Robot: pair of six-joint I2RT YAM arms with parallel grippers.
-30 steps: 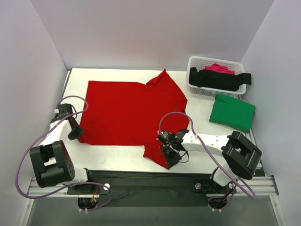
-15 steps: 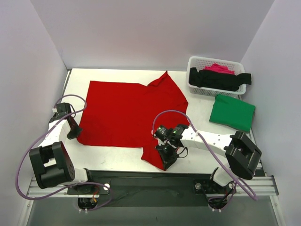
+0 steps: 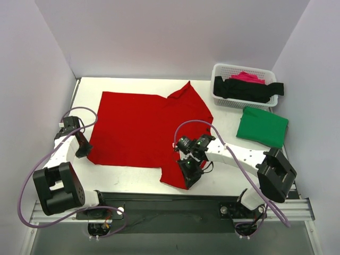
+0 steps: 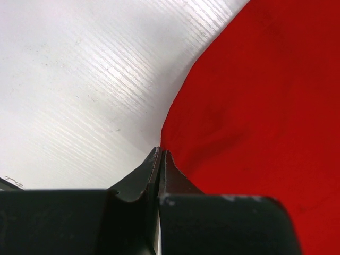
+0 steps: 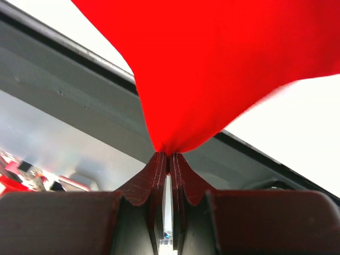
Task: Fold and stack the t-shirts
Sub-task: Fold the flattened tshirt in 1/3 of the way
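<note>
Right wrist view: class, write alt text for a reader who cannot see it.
The right gripper is shut on a pinch of the red t-shirt, whose cloth fans upward from the jaws and fills the top of the picture. Behind it are the white table and a dark rail.

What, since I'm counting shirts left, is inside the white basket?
A black t-shirt draped over the rim of the basket, a pink t-shirt behind it; anything beneath them is hidden.

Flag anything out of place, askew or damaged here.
The black t-shirt spills over the white basket's right rim. The red t-shirt lies skewed on the table, its near-right corner pinched. Nothing looks damaged.
</note>
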